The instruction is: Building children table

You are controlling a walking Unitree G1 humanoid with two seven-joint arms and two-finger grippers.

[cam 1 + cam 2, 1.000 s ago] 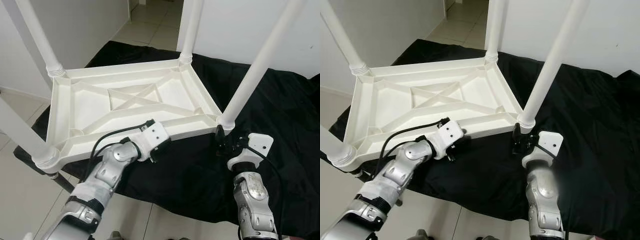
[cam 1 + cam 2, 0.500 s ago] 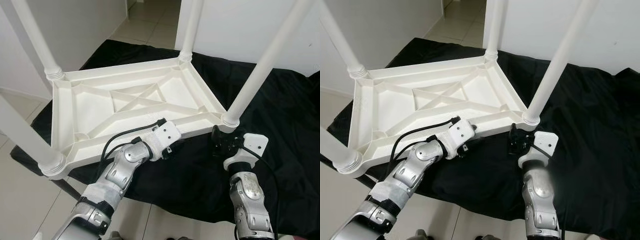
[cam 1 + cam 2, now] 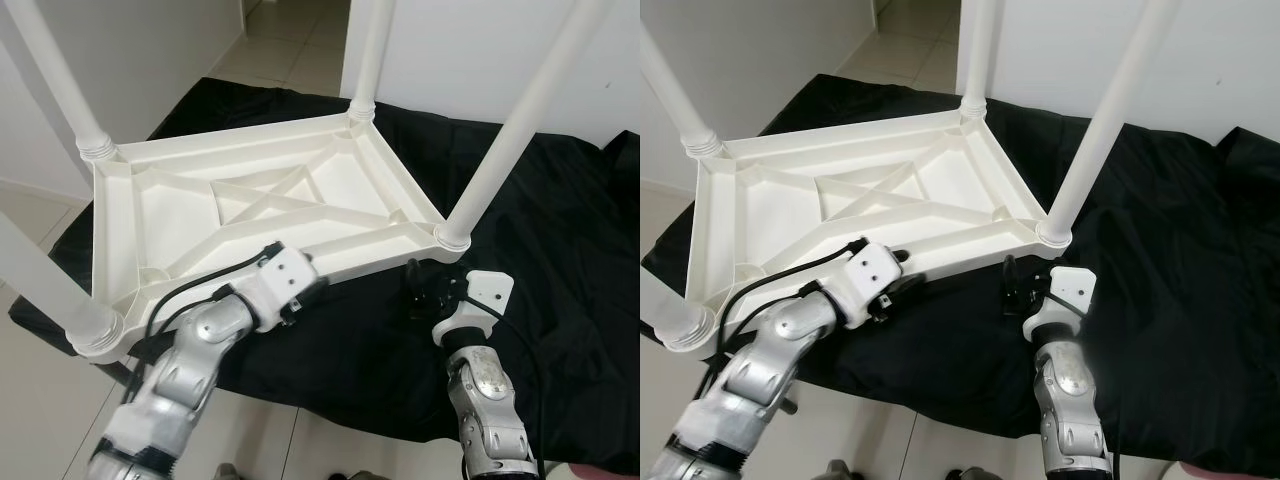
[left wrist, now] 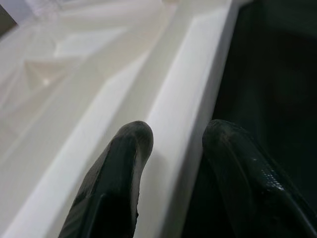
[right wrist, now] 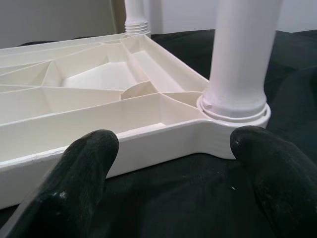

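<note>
Left gripper point(image 4: 171, 148) straddles the near rim of the upturned white table point(image 3: 250, 200), fingers parted either side. Right gripper point(image 5: 173, 148) hangs released just short of the near corner leg point(image 3: 510, 140). Table lies on a black cloth point(image 3: 560, 230).

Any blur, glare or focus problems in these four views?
Eye views: sharp, evenly lit, white table clear against black cloth. Left wrist view: fingers fairly sharp, table behind them blurred. Right wrist view: fingertips blurred, table leg bright, slightly washed out.
</note>
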